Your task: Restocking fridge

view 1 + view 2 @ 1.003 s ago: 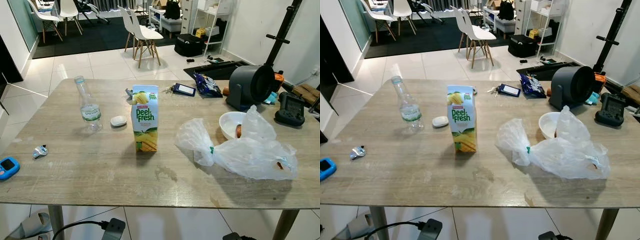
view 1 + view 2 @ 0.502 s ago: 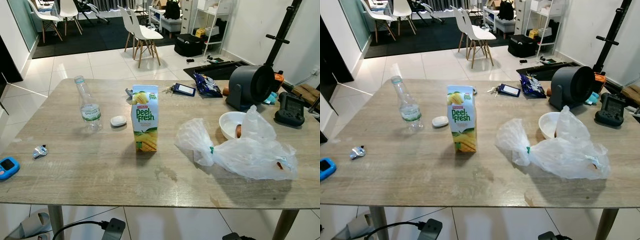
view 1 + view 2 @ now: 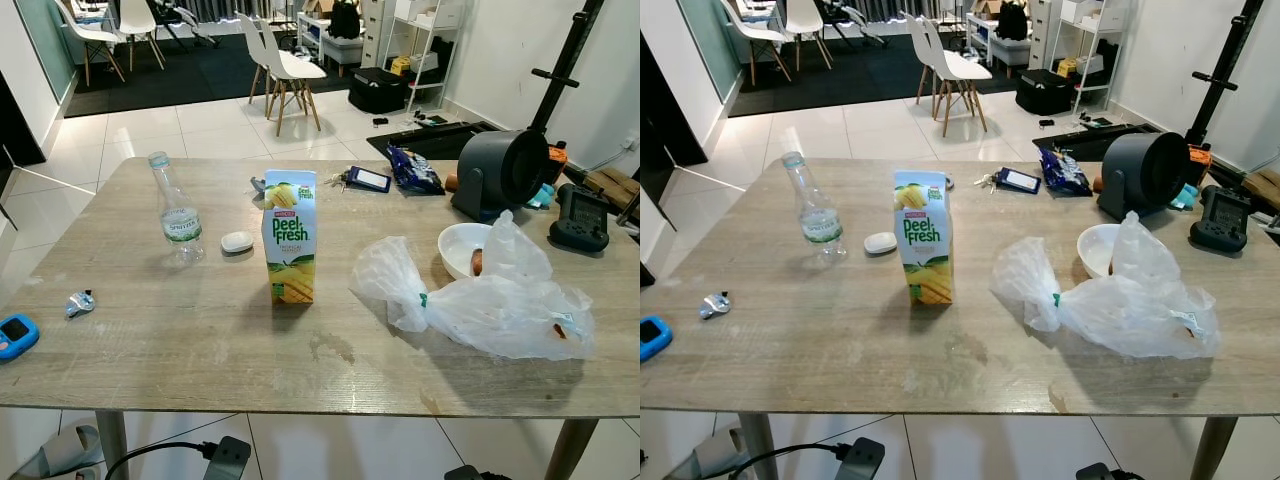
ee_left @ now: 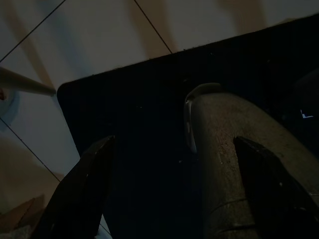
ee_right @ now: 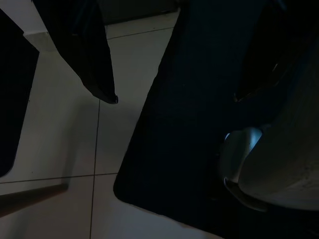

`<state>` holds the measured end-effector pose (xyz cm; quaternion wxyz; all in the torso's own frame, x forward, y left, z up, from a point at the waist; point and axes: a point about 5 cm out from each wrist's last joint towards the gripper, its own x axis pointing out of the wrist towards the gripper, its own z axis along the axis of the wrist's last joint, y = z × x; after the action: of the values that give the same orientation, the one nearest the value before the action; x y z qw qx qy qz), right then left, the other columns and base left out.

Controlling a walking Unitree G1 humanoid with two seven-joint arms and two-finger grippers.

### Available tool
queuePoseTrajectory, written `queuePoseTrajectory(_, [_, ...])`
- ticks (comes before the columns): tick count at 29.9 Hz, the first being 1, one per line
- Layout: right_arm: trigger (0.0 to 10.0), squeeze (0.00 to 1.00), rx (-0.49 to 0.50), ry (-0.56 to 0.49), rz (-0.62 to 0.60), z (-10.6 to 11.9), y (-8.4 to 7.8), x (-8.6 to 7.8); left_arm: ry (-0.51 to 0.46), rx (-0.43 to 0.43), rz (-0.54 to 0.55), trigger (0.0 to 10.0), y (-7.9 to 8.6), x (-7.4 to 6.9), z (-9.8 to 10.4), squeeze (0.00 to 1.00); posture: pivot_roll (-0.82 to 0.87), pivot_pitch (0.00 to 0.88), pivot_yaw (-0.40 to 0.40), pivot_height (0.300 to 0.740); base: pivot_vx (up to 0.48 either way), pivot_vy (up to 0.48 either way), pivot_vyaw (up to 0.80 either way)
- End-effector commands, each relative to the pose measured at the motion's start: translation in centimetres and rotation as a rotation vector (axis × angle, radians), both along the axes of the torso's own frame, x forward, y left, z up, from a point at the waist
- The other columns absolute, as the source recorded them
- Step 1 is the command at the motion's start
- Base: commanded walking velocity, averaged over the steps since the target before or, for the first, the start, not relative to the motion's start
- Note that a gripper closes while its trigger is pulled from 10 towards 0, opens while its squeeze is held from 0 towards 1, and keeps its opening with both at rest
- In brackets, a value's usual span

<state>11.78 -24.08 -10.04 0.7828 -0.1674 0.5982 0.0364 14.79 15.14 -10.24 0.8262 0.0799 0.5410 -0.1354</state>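
Observation:
A yellow and green Peel Fresh juice carton (image 3: 290, 237) stands upright near the middle of the wooden table (image 3: 200, 350). To its left stands a clear water bottle (image 3: 177, 212). On the right lies a crumpled clear plastic bag (image 3: 480, 300), partly covering a white bowl (image 3: 460, 250) with something orange inside. My left gripper (image 4: 174, 199) hangs low over a dark mat and floor tiles, fingers spread, nothing between them. My right gripper (image 5: 177, 94) hangs likewise, open and empty.
A grey fan (image 3: 500, 170) and a black device (image 3: 580, 217) sit at the table's far right, a snack bag and keys near the middle of its far edge. A small white object (image 3: 238, 241), a foil wrapper (image 3: 79, 302) and a blue device (image 3: 17, 334) lie on the left. White chairs (image 3: 285, 65) stand beyond.

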Motion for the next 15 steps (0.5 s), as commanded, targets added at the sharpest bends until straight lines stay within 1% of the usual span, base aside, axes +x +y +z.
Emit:
queuePoseTrajectory(1, [10.0, 0.00, 0.009, 0.007, 0.002, -0.06, 0.21, -0.01, 0.029, 0.022, 0.008, 10.0, 0.82, -0.58, -0.20, 0.00, 0.04, 0.000, -0.010, 0.740, 0.000, 0.000, 0.00])
queuePoseTrajectory(15, [10.0, 0.00, 0.010, 0.008, 0.001, -0.02, 0.06, -0.04, 0.032, 0.018, 0.008, 10.0, 0.65, -0.61, -0.21, 0.00, 0.04, 0.000, -0.005, 0.740, 0.000, 0.000, 0.00])
